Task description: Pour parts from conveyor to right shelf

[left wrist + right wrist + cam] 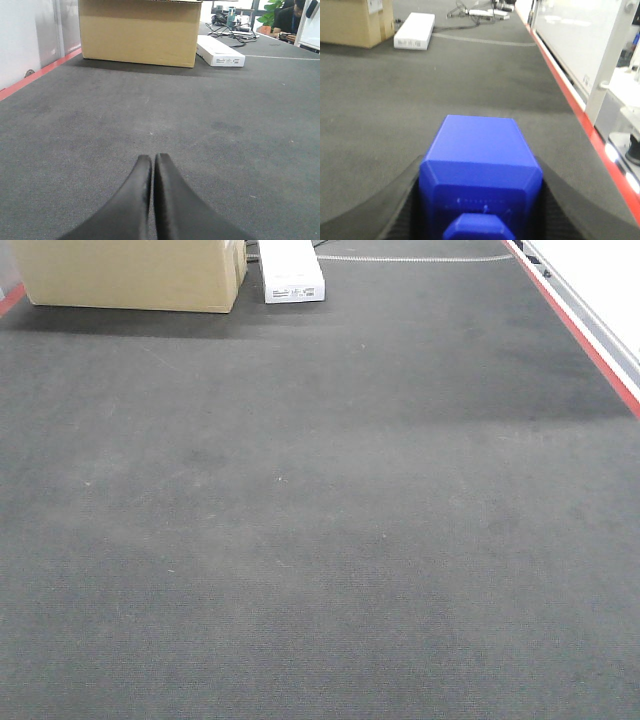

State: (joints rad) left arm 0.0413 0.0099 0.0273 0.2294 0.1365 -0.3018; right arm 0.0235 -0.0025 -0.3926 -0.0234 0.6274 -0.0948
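Right wrist-mounted view is filled at the bottom by a blurred blue part point(480, 170), a bright cube-like block with bevelled edges. Its lower portion is cut off by the frame edge, so the raised stud on its near face shows only in part. The right gripper point(482, 167) pinches this block from both sides. Most of each dark finger point(402, 205) is hidden behind the block, leaving only the outer curves visible, and it is hard to make out whether the block touches the belt beneath. In the left wrist view the left gripper point(151, 159) has its two black fingers pressed together, tip against tip, with nothing between them, over the conveyor point(320, 540). How close they sit to the belt cannot be told. The dark grey textured belt takes up nearly all of the front-facing view, with a red strip point(590, 345) along its right edge. At the far end stands a cardboard box point(130, 275), its top cropped off, and a white flat box point(292, 270) lies just beside it. A pale seam point(420, 258) crosses the belt to the right of these. Beyond them, in the left wrist view, a tangle of cables point(227, 30) and a green plant point(272, 9) are small and indistinct. A white post point(612, 65) rises beside the belt's right edge.
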